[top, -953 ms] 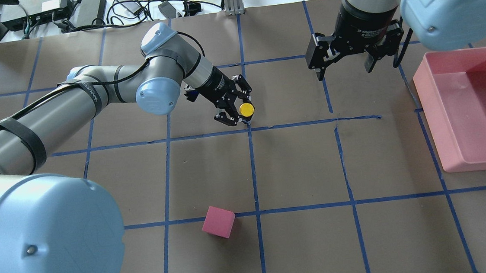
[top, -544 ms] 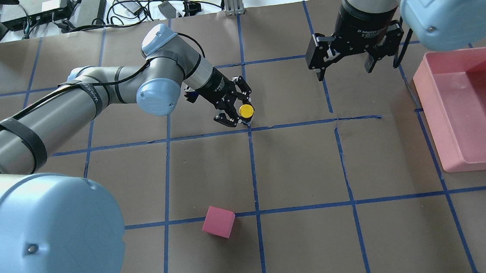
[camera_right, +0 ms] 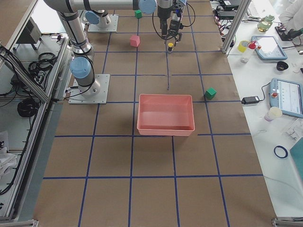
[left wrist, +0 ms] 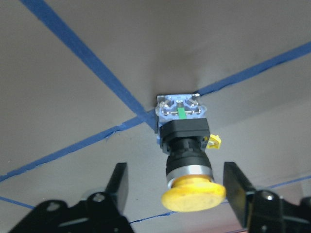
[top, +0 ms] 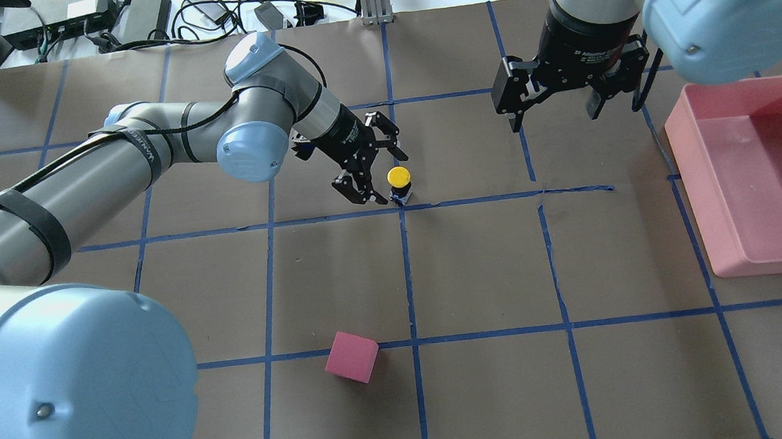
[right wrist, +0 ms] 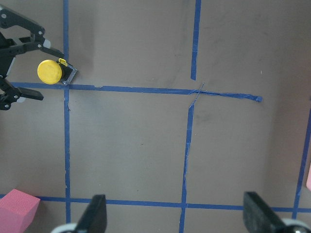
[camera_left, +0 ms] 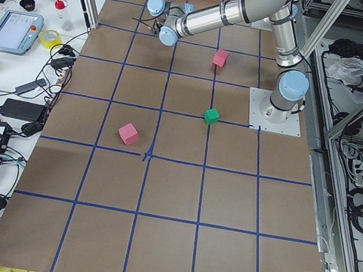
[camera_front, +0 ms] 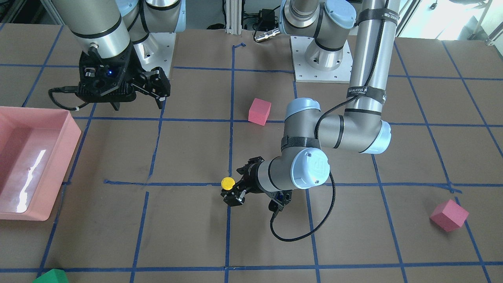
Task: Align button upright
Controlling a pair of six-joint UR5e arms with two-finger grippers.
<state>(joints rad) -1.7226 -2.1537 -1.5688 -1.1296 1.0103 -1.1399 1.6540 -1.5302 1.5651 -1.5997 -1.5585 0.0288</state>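
The button (top: 399, 177) stands on its white-and-black base with the yellow cap up, at a blue tape crossing. It also shows in the front view (camera_front: 227, 182), the left wrist view (left wrist: 187, 160) and the right wrist view (right wrist: 48, 72). My left gripper (top: 382, 175) is open, with its fingers on either side of the button and apart from it; both fingers show in the wrist view. My right gripper (top: 553, 110) is open and empty, hovering at the back right, far from the button.
A pink bin (top: 691, 175) sits at the right edge. A pink cube (top: 351, 356) lies near the front centre. The front view shows another pink cube (camera_front: 449, 215) and a green cube (camera_front: 51, 276). Cables and boxes lie beyond the table's far edge.
My left gripper opened, let go of the button and drew back slightly. The button now stands free on the tape crossing. The right arm has not moved.
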